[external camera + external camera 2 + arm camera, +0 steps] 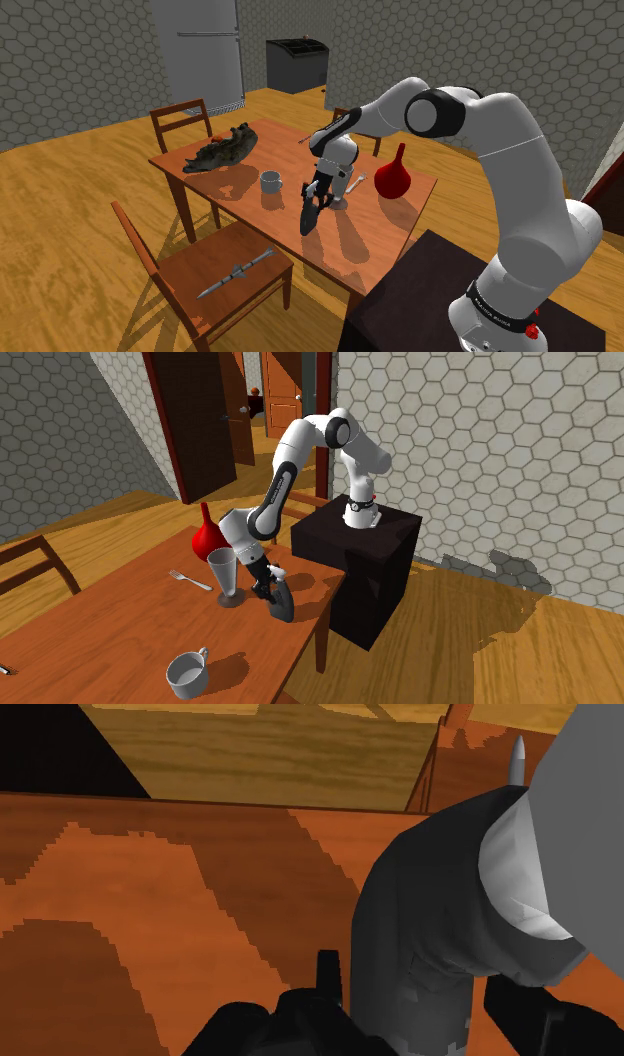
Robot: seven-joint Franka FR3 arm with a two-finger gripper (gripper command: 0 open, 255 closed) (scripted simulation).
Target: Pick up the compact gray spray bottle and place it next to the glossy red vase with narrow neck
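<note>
The spray bottle [309, 216] is dark grey with a paler head. It stands tilted near the table's front edge, also seen in the second exterior view [281, 601]. My gripper [319, 193] comes down on it from above and is shut on its upper part. In the wrist view the bottle [420, 934] sits clasped between the black fingers [328, 976] of the gripper [415, 996]. The glossy red vase [392, 176] with a narrow neck stands further along the table towards the shoulder view's right, apart from the bottle [205, 538].
A grey goblet [224, 574] stands right beside the gripper, with a fork [190, 580] behind it. A grey mug [271, 181] and a dark lumpy figure [222, 150] lie on the table [240, 195]. Chairs [225, 275] ring it; the black stand [420, 295] is close.
</note>
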